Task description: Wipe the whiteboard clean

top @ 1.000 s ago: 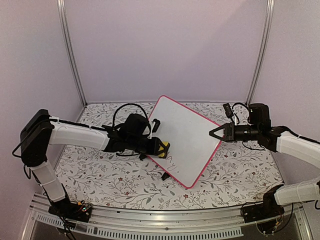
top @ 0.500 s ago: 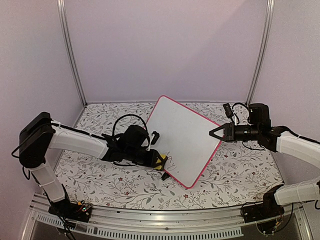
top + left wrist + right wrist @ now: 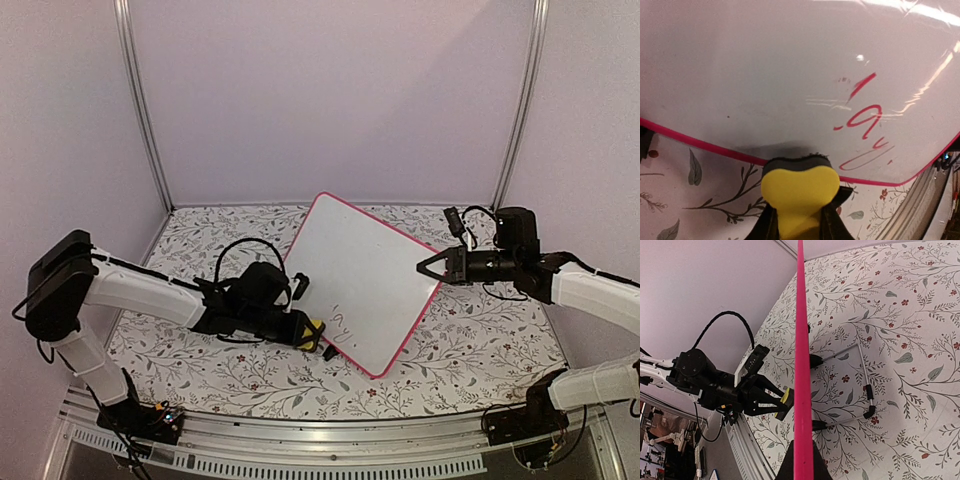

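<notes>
The whiteboard stands tilted on the table, with a pink-red frame. Red handwriting remains near its lower corner and shows in the left wrist view. My left gripper is shut on a yellow eraser with a dark felt face. The eraser sits at the board's lower left frame edge, left of the writing. My right gripper is shut on the board's right edge. In the right wrist view the frame runs edge-on between the jaws.
A thin wire stand with black clip feet props the board from behind. A black foot shows at the lower edge. The floral tablecloth covers the table. Metal posts and purple walls close it in.
My left gripper has slid the eraser down and left along the board, from over the writing to the lower left frame edge. The right gripper and the board have not moved.
</notes>
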`<state>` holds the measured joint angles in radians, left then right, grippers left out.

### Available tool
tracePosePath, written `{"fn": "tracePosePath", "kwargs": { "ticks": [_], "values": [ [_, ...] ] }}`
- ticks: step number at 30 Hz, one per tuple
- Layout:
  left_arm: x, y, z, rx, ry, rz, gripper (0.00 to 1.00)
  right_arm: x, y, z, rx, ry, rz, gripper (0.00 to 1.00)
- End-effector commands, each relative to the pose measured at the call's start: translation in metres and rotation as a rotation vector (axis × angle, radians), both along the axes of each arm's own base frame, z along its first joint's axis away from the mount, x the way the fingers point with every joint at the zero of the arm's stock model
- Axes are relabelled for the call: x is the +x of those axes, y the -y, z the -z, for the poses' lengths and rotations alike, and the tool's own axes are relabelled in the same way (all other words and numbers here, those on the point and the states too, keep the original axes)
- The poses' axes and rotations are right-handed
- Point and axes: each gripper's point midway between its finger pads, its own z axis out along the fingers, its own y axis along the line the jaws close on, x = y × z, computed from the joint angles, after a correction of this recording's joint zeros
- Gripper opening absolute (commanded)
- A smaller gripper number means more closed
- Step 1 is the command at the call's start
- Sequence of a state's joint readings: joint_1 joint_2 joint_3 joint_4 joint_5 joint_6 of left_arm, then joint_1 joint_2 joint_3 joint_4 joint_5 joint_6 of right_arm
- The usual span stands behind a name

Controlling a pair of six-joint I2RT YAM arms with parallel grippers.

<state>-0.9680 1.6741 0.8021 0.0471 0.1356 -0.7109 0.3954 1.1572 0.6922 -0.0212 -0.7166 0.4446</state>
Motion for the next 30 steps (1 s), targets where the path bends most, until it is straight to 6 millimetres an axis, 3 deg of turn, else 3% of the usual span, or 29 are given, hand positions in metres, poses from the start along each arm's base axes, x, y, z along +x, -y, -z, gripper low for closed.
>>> {"fn": "tracePosePath", "kwargs": {
  "ticks": [1, 5, 7, 11, 18, 30],
  "values": [
    [0.020, 0.004, -0.046, -0.047, 0.151, -0.048, 0.00, 0.006, -0.008, -0.030, 0.054, 0.123, -0.030, 0.00],
    [0.036, 0.011, -0.059, -0.034, 0.194, -0.050, 0.00, 0.006, -0.007, -0.030, 0.054, 0.121, -0.027, 0.00],
    [0.043, 0.015, -0.055, -0.016, 0.193, -0.048, 0.00, 0.006, -0.007, -0.030, 0.054, 0.122, -0.027, 0.00],
    [0.043, 0.018, -0.027, 0.049, 0.139, -0.025, 0.00, 0.005, -0.007, -0.028, 0.052, 0.117, -0.027, 0.00],
    [0.027, 0.016, 0.008, 0.071, 0.041, 0.002, 0.00, 0.005, -0.007, -0.028, 0.051, 0.119, -0.029, 0.00],
    [0.005, 0.006, 0.020, 0.043, 0.002, 0.004, 0.00, 0.007, -0.008, -0.026, 0.051, 0.109, -0.028, 0.00]
  ]
}}
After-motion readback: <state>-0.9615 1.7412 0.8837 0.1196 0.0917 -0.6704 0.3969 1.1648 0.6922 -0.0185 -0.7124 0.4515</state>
